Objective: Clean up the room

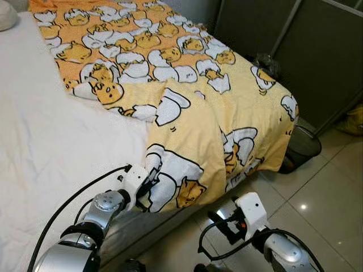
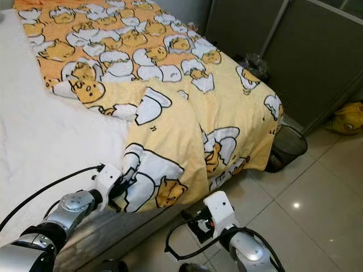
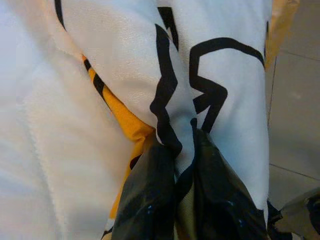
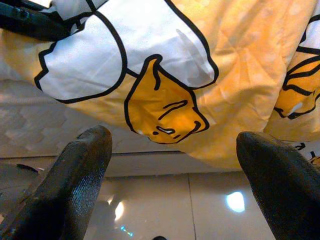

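We are in the step of making the bed: our left pincer (image 1: 148, 182) is clamped on the corner of the yellow duck-print blanket (image 1: 193, 107), which hangs over the mattress (image 1: 51, 141) edge. Our right pincer (image 4: 172, 165) waits wide apart below the hem (above the floor tiles (image 1: 323, 198)). Next, we judge, it must grasp the hem too.

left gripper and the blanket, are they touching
Touching. In the left wrist view the left gripper has its black fingers pinched on a fold of the blanket, fabric bunched between them with no gap.
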Controlling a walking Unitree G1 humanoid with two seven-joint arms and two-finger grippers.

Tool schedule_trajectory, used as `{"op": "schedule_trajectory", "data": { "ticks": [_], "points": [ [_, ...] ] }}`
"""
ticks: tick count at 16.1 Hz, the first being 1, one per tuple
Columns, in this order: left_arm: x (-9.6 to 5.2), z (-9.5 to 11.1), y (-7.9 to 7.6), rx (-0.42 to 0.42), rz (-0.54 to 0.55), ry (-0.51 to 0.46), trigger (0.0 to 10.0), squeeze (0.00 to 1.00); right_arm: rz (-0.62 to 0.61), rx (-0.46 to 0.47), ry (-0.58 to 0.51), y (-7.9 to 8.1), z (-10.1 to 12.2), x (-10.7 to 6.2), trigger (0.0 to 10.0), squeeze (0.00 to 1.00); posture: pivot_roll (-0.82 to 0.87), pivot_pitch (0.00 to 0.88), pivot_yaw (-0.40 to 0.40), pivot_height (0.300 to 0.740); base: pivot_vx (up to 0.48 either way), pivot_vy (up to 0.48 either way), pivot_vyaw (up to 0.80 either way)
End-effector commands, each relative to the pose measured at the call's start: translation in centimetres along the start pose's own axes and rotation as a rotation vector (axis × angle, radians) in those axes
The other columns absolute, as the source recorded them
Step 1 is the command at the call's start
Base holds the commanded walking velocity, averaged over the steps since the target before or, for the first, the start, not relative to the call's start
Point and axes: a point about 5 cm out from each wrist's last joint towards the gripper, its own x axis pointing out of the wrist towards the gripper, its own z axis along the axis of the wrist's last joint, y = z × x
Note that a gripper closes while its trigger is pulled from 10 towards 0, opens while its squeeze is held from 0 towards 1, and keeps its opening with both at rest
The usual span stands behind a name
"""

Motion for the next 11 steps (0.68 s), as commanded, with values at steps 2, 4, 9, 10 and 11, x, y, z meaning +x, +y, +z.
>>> {"op": "schedule_trajectory", "data": {
  "ticks": [2,4,9,10,11],
  "points": [
    [0.3,-0.3,-1.1,0.022,-0.038,0.005,10.0,0.00,0.025,0.022,0.010,0.3,-0.5,-0.3,10.0,0.00,-0.08,0.019,-0.068,0.740,-0.446,0.000,0.00],
    [0.4,-0.4,-1.6,0.022,-0.050,0.006,10.0,0.00,0.100,0.011,0.025,1.0,-0.5,-0.5,10.0,0.00,-0.08,0.021,-0.067,0.740,-0.444,0.000,0.00],
    [1.0,-0.1,-2.6,0.049,-0.072,0.004,10.0,0.00,0.117,0.011,0.034,1.2,-0.6,-0.5,10.0,0.00,-0.09,0.026,-0.071,0.740,-0.338,0.000,0.00],
    [1.2,-0.1,-3.5,0.062,-0.100,0.009,10.0,0.00,0.126,0.014,0.043,1.2,-0.7,-0.5,10.0,0.00,-0.09,0.029,-0.072,0.740,0.000,0.000,0.00],
    [1.5,-0.2,-4.7,0.088,-0.150,0.020,10.0,0.00,0.134,0.017,0.050,1.2,-0.8,-0.5,10.0,0.00,-0.09,0.031,-0.075,0.740,0.000,0.000,0.00]
  ]
}}
